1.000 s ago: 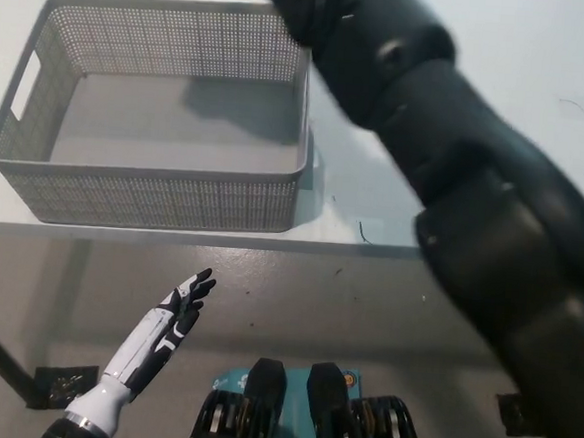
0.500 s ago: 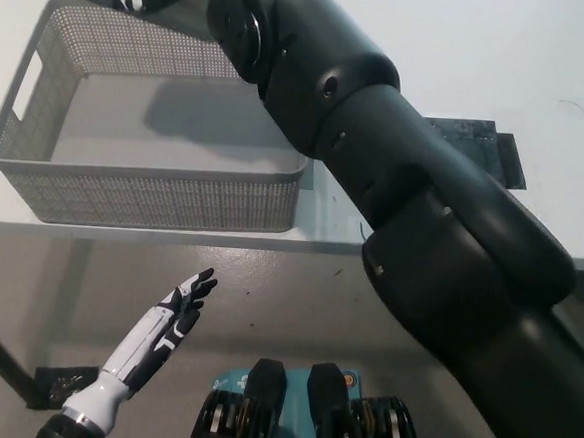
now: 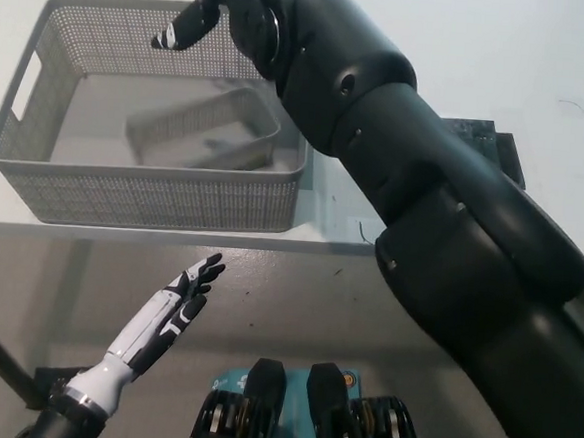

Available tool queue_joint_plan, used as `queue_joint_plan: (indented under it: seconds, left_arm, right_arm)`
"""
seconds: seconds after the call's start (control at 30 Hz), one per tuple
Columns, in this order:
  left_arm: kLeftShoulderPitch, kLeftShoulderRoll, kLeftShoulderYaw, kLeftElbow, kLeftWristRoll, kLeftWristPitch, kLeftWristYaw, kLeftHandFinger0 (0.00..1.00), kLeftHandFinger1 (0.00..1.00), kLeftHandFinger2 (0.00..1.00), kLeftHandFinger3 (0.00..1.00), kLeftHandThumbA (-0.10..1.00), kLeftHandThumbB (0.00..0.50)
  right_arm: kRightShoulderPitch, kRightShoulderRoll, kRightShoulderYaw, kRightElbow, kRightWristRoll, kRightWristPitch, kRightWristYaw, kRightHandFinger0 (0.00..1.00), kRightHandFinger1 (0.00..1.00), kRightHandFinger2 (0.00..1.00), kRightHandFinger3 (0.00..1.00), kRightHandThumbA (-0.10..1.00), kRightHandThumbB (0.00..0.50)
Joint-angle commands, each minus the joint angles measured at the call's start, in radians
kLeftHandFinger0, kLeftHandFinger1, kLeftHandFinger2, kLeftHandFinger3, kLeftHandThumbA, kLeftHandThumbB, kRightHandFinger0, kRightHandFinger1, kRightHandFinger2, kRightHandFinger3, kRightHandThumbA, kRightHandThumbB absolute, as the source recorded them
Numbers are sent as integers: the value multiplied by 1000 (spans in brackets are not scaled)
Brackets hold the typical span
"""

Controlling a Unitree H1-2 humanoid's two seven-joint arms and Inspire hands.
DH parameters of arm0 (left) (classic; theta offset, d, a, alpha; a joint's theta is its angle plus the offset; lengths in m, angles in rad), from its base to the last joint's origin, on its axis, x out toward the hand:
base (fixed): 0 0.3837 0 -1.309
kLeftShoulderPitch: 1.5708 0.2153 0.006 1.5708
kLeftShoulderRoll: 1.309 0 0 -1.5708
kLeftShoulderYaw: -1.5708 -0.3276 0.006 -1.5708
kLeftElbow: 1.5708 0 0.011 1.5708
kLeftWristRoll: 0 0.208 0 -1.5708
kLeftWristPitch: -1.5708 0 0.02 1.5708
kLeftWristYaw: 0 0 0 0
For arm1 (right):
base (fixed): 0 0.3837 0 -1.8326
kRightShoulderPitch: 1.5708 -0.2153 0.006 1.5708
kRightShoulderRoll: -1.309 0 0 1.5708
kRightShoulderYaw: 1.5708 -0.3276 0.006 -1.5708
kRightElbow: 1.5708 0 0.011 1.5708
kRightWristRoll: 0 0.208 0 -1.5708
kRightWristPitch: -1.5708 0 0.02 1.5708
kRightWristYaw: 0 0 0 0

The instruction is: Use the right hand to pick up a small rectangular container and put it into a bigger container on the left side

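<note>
A small grey mesh rectangular container (image 3: 203,130) lies inside the big grey mesh basket (image 3: 35,166) on the white table, toward the basket's right half and slightly askew. My black right hand (image 3: 202,7) hovers above the basket's far rim with its fingers apart, holding nothing. The thick black right arm stretches from the lower right across the table up to that hand. My white left hand (image 3: 176,306) rests open below the table's front edge at the lower left.
The table's front edge (image 3: 170,237) runs just below the basket, with grey floor beneath it. A dark flat patch (image 3: 497,148) lies on the table to the right of the arm.
The small container, held above the basket's far rim half a second ago, now lies inside the basket. The right hand has let it go and opened. The left hand barely moved.
</note>
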Motion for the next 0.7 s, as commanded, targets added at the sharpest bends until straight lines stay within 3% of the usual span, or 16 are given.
queue_joint_plan:
  seconds: [0.0, 0.13, 0.27, 0.43, 0.53, 0.67]
  left_arm:
    - [-24, 16, 0, -22, -10, -8, -16, 1000, 1000, 1000, 1000, 1000, 246]
    - [-26, 13, 0, -21, -15, 4, -21, 1000, 1000, 1000, 1000, 1000, 262]
    - [-28, 14, 3, -23, -12, 6, -21, 1000, 1000, 1000, 1000, 1000, 271]
    - [-28, 18, 9, -20, -10, -8, -22, 1000, 1000, 1000, 1000, 1000, 269]
    - [-32, 16, 8, -24, -11, 2, -25, 1000, 1000, 1000, 1000, 1000, 283]
    - [-41, 21, 12, -22, -6, 3, -24, 1000, 1000, 1000, 1000, 1000, 286]
  right_arm:
    - [-62, -24, -16, -13, 35, 10, 54, 1000, 1000, 1000, 1000, 924, 500]
    - [-74, -52, -55, -26, 68, -30, 50, 1000, 1000, 1000, 1000, 990, 500]
    - [-112, -159, -104, -73, 105, -133, 6, 1000, 1000, 1000, 1000, 1000, 491]
    - [-110, -341, -230, -236, 186, -192, 34, 1000, 1000, 1000, 1000, 1000, 384]
    - [-22, -461, -316, -472, 243, -138, 93, 1000, 1000, 1000, 1000, 1000, 416]
    - [147, -574, -388, -827, 276, -56, 132, 1000, 1000, 1000, 1000, 1000, 382]
